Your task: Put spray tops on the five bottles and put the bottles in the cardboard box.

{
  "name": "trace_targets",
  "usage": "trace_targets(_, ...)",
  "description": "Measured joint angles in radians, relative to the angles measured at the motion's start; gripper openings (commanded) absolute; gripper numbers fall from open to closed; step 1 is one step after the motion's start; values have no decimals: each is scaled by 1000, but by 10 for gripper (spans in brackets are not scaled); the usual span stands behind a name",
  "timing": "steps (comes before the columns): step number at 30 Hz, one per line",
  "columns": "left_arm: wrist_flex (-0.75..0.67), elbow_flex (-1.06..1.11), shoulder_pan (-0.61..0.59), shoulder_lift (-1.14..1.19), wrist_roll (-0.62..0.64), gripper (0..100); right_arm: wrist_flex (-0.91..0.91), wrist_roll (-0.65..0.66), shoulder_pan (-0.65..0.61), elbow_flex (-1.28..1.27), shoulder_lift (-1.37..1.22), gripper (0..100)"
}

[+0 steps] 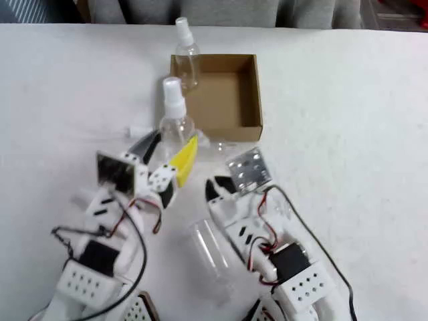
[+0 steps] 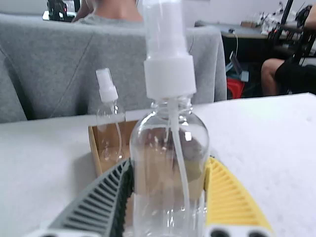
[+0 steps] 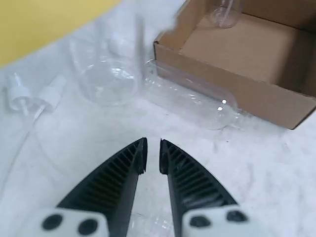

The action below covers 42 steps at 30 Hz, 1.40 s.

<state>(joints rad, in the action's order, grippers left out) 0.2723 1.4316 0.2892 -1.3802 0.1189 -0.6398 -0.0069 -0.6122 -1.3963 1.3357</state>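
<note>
At the lower left of the high view, the left arm's tool (image 1: 175, 138), with one ribbed grey finger and one yellow, was closed around the body of a clear round-shouldered plastic bottle with a white spray top (image 1: 176, 124). This held bottle stood upright just left of centre, in front of the lower left corner of the box. A thin dip tube ran down inside it from the top. I could not tell whether its base touched the white desk (image 1: 348, 100). Two loose white spray tops with thin tubes (image 3: 29, 96) lay on the desk near it.

At upper centre sat the shallow square brown cardboard box (image 1: 227, 100), open at the top. It contained a second clear bottle with a white spray top (image 1: 187, 63), upright in its upper left corner. Just beside the outside of the box's lower wall, a clear plastic bottle on its side (image 3: 190, 98) lay along that wall.

At lower centre, between the two arms, another clear bottle lying flat (image 1: 210, 251) rested on the desk.

Right of centre, the right arm's tool (image 3: 152, 148) pointed toward the box. Its two black ribbed fingers were drawn nearly together, with a narrow slit between their tips, over bare desk.
</note>
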Motion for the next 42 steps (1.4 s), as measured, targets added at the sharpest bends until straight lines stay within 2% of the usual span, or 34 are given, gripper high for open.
trace_targets(7,-219,-37,0,350,3,23,41,0,-78,-18,-2,17)
trace_targets(16,-241,-38,14,379,5,22,370,-120,-84,-196,-2,17)
trace_targets(21,-103,-101,32,339,9,22,443,-133,-89,-219,-2,17)
trace_targets(25,-12,-109,29,269,89,22,448,-133,-91,-219,-2,17)
trace_targets(37,87,-109,28,143,127,22,448,-135,-87,-219,14,17)
trace_targets(42,87,-106,29,141,135,22,448,-133,-29,-219,0,17)
